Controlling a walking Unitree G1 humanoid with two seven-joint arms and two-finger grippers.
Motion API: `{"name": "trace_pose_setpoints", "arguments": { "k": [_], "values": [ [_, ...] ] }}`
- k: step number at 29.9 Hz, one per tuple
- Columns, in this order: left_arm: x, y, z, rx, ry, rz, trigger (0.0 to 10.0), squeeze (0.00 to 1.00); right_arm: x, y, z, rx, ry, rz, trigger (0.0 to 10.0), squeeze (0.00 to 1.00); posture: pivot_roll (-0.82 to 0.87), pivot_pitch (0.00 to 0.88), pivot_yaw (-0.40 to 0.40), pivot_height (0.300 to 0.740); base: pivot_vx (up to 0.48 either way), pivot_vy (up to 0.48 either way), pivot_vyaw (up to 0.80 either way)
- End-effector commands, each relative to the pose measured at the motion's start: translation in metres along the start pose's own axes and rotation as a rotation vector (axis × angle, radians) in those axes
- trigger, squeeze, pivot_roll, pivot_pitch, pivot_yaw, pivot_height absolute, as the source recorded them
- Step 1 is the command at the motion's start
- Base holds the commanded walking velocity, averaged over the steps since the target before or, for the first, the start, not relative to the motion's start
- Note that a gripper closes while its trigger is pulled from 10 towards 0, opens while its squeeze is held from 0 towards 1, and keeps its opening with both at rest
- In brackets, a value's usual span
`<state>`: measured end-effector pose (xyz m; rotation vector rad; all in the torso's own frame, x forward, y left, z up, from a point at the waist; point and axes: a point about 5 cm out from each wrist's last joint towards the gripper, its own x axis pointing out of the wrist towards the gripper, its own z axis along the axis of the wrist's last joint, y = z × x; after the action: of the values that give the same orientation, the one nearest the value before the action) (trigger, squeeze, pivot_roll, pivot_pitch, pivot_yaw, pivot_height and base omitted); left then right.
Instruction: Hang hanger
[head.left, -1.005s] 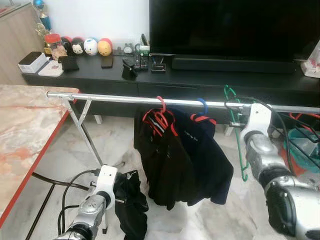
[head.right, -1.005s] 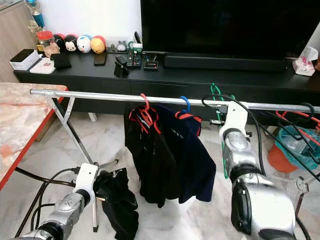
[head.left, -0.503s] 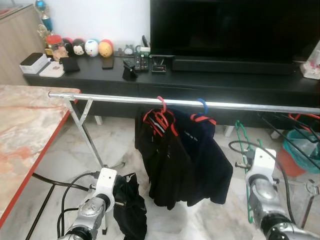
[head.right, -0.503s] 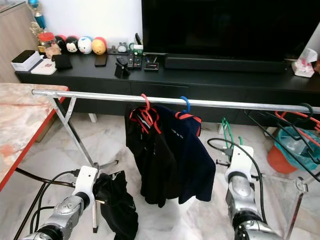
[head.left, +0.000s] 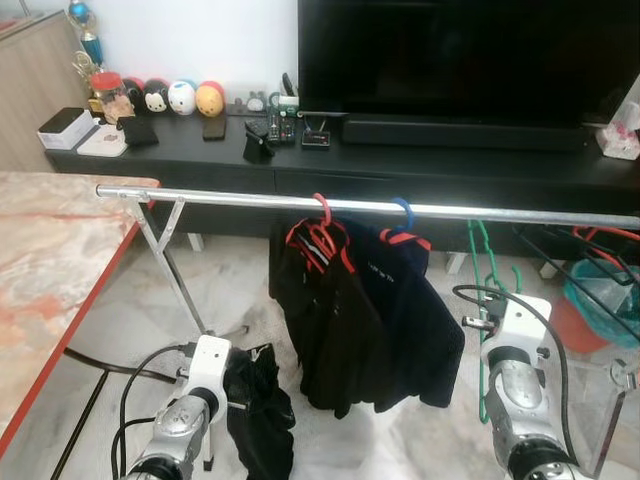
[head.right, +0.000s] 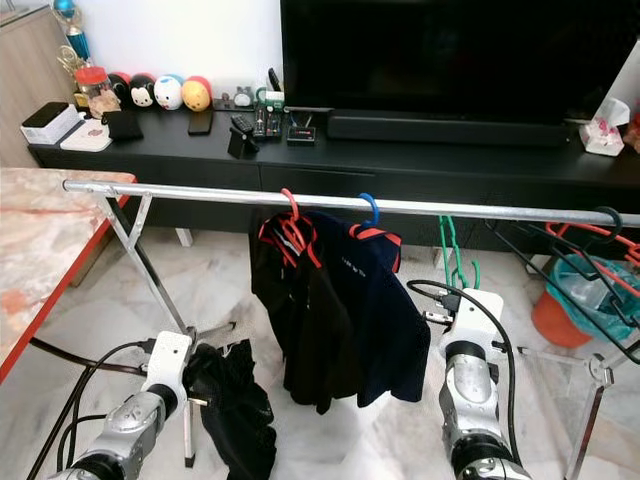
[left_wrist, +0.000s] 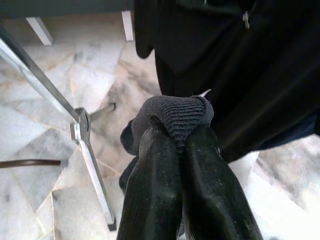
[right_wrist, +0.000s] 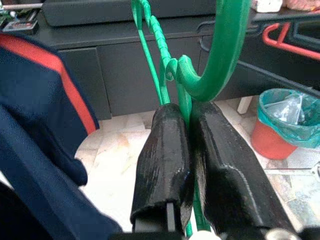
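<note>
Right wrist view: right gripper (right_wrist: 187, 130) clamped on green hanger (right_wrist: 220, 60).

Silver clothes rail (head.left: 240, 197) spanning the marble floor (head.left: 230, 290), carrying dark jackets (head.left: 365, 310) on red hangers (head.left: 322, 235) and a blue hanger (head.left: 405, 212).

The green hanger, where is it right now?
The green hanger is pinched in the right gripper on the robot's right, just below the silver rail, beside the hanging dark jackets.

Right arm (head.left: 515, 385) raised, fingers (right_wrist: 165, 150) clamped; left fingers (left_wrist: 152, 180) apparently clamped, low.
</note>
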<state>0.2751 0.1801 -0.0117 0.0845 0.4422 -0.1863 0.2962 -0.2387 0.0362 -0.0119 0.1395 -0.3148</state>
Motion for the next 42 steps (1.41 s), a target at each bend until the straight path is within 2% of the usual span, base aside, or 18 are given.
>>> {"name": "trace_pose_setpoints", "arguments": {
  "k": [1, 16, 24, 27, 35, 38, 42],
  "values": [
    [0.003, 0.006, 0.013, -0.003, -0.06, 0.024, 10.0, 0.0, 0.001, -0.004, 0.005, 0.007, -0.027, -0.016, 10.0, 0.0, 0.09, 0.0, -0.012, 0.74, 0.319, 0.0, 0.0],
    [0.004, 0.006, 0.017, 0.002, -0.081, 0.027, 10.0, 0.0, 0.002, -0.004, 0.006, 0.003, -0.031, -0.021, 10.0, 0.0, 0.09, 0.0, -0.013, 0.74, 0.322, 0.0, 0.0],
    [0.002, 0.005, 0.014, -0.008, -0.084, 0.029, 10.0, 0.0, 0.001, -0.001, 0.006, -0.004, -0.044, -0.014, 10.0, 0.0, 0.09, 0.0, -0.015, 0.74, 0.0, 0.0, 0.0],
    [0.001, 0.005, 0.012, -0.009, -0.082, 0.029, 10.0, 0.0, -0.003, 0.002, 0.003, 0.0, -0.046, -0.008, 10.0, 0.0, 0.09, 0.0, -0.016, 0.74, 0.0, 0.0, 0.0],
    [0.0, 0.005, 0.01, -0.008, -0.075, 0.027, 10.0, 0.0, -0.029, 0.01, -0.025, -0.015, -0.01, 0.014, 10.0, 0.0, 0.09, 0.0, -0.016, 0.74, 0.0, 0.0, 0.0],
    [0.0, 0.005, 0.01, -0.007, -0.076, 0.025, 10.0, 0.0, -0.038, 0.014, -0.029, -0.026, -0.026, 0.035, 10.0, 0.0, 0.08, 0.0, -0.016, 0.74, 0.0, 0.0, 0.0],
    [0.0, 0.005, 0.01, -0.006, -0.074, 0.024, 10.0, 0.0, -0.041, 0.014, -0.024, -0.06, -0.075, 0.046, 10.0, 0.0, 0.08, 0.0, -0.014, 0.74, 0.0, 0.0, 0.0]
  ]
}}
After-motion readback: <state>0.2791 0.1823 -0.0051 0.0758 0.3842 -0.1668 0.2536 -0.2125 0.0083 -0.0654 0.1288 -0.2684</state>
